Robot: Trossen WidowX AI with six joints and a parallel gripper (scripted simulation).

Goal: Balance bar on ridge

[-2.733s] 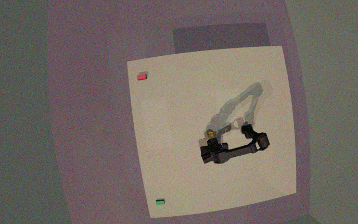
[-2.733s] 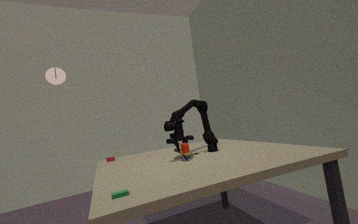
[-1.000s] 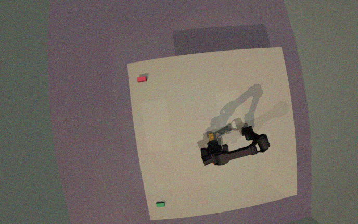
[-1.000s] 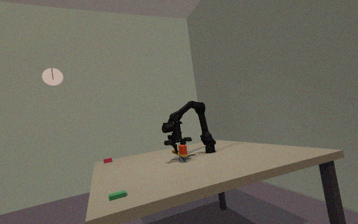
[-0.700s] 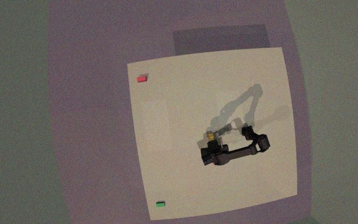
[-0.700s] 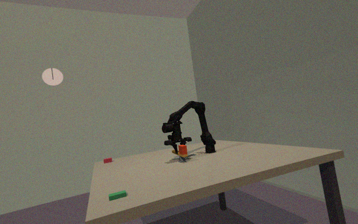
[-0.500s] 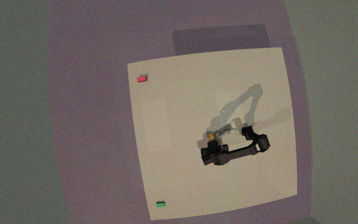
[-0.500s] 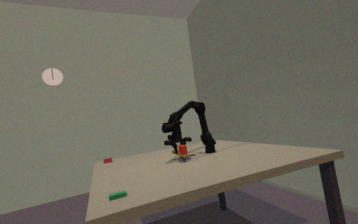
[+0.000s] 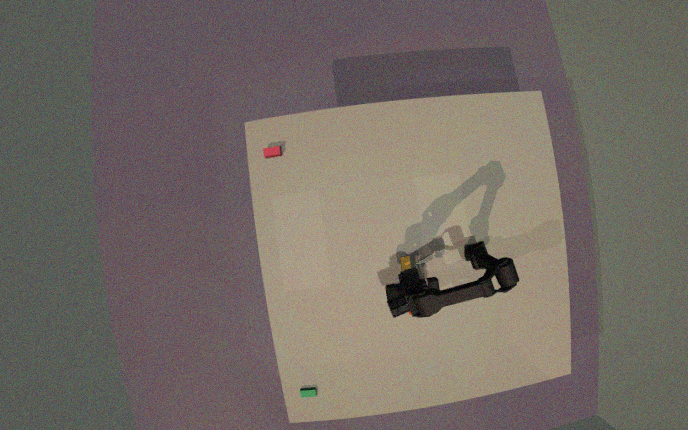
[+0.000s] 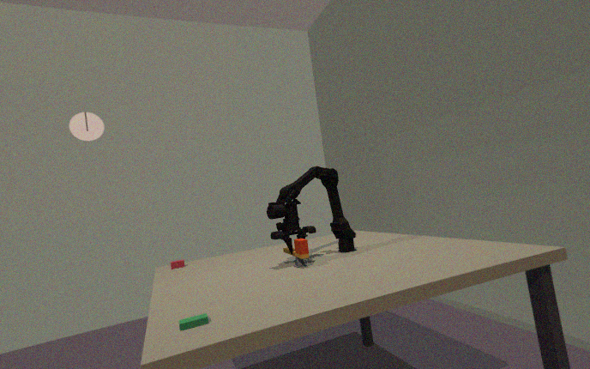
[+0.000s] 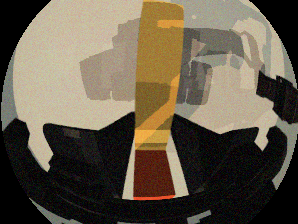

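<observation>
arm: rises from its base on the table, bends at a high elbow and slopes down to the wrist. in the exterior view the gripper points down, close over the table top.

hand state: fingers part-way apart, closed on the yellow bar, one finger against each long side in the wrist view. grip is on the bar, so it is not released.

bar relative to hand: it runs lengthwise between the fingers; one stretch extends past the fingertips toward the upper edge of the wrist view. in the top view only a short piece shows beside the gripper, the rest being covered by it. an orange-red block stands on the bar near one end, on the side nearer the exterior camera.

ridge: a small grey shape, partly lost in shadow, shows under the block end in the exterior view; it appears to be the ridge. cannot tell whether the bar touches it, nor whether the bar is exactly level.

elsewhere on the table: a red block near one corner and a green block near another, both well apart from the gripper.
</observation>
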